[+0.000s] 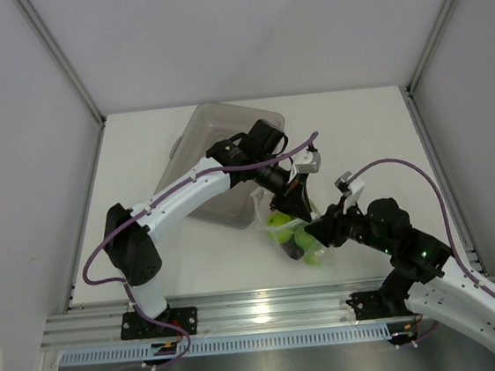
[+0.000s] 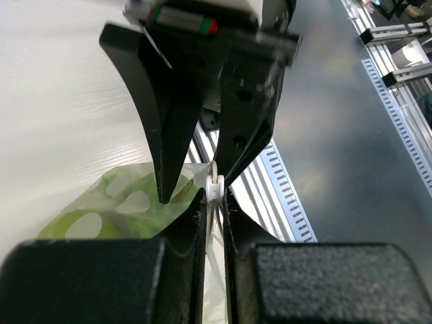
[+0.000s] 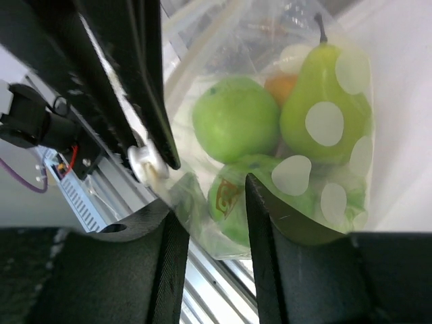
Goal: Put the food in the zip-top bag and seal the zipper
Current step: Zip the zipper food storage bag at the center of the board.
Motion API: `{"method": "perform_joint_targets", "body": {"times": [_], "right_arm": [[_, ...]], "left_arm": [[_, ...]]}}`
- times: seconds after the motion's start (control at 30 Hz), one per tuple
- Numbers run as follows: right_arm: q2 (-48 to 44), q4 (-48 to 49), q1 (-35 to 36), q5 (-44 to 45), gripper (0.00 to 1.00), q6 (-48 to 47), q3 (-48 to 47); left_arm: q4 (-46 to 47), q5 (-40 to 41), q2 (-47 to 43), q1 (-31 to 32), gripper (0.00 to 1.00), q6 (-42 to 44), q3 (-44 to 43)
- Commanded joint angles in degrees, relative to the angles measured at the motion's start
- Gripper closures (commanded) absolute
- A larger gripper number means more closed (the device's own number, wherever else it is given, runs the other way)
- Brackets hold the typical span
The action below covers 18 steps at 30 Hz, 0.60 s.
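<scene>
left end effector (image 2: 214,200) is clenched on the mouth edge of the clear, white-dotted plastic zip-top bag (image 3: 351,158), centre of the overhead frame, green toy fruits (image 3: 233,128) inside. right end effector (image 3: 216,199), released, should straddle the zipper (image 2: 212,170) squarely, then pinch and slide.

Nothing readable here, no words and no numbers. The closest thing to a label is a small orange-brown mark on the lower green fruit (image 3: 226,209), seen through the zip-top bag (image 3: 324,125) in the right wrist view. It looks like a sticker or logo, but it's too blurred to pick out a single letter. The white round spots on the bag are plain pattern with no lettering on them. The top and left wrist views give nothing legible either.
</scene>
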<state>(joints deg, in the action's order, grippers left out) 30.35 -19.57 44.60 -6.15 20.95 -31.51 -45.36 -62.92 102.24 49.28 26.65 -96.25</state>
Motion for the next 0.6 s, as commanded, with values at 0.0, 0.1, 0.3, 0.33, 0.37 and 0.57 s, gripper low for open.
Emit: {"method": "perform_joint_targets", "body": {"times": [0.0, 0.1, 0.3, 0.33, 0.37, 0.57], "right_arm": [[-2.0, 4.1, -1.7, -2.4, 0.61, -0.6, -1.2], [-1.6, 3.5, -3.3, -4.2, 0.63, -1.3, -2.0], [1.3, 5.2, -6.4, -8.6, 0.68, -1.1, -2.0], [1.6, 6.2, -6.6, -9.3, 0.71, -0.8, -1.5], [1.6, 6.6, -6.7, -9.4, 0.73, -0.6, -1.4], [1.0, 7.6, -7.0, -11.1, 1.0, 0.4, -2.6]], "left_arm": [[-0.3, -3.3, -2.0, -0.1, 0.99, 2.4, -1.5], [-0.1, -3.8, -1.9, -0.1, 0.99, 2.3, -1.3], [0.0, -4.1, -1.8, -0.1, 0.99, 2.0, -1.4], [0.2, -4.1, -1.8, -0.1, 0.99, 1.8, -1.5], [0.1, -4.2, -1.7, -0.1, 0.99, 1.7, -1.4], [-0.1, -1.6, -1.2, -0.1, 0.99, 1.3, -1.5]]}}
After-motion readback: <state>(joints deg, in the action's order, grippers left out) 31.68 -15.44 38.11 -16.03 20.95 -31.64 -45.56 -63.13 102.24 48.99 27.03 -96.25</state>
